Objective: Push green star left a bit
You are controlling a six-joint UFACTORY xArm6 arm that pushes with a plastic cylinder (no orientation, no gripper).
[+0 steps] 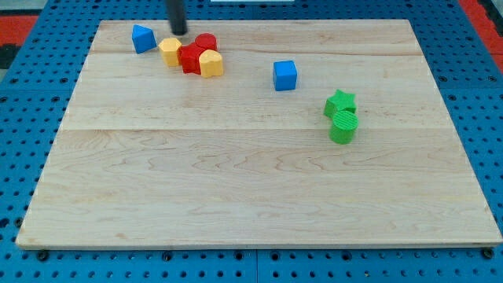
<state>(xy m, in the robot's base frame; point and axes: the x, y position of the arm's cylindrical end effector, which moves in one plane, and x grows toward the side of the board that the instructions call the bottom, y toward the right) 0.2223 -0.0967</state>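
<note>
Wooden board (259, 204) | my tip (181, 32) top-left | green star (340, 102) right, well apart

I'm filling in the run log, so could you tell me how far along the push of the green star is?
Nothing looks done yet: the green star sits at the view's right, touching the green cylinder below it. In hand: my tip is far off at the view's top left, just above the red and yellow cluster. Left: travel to the star's right side and nudge it leftward.
</note>
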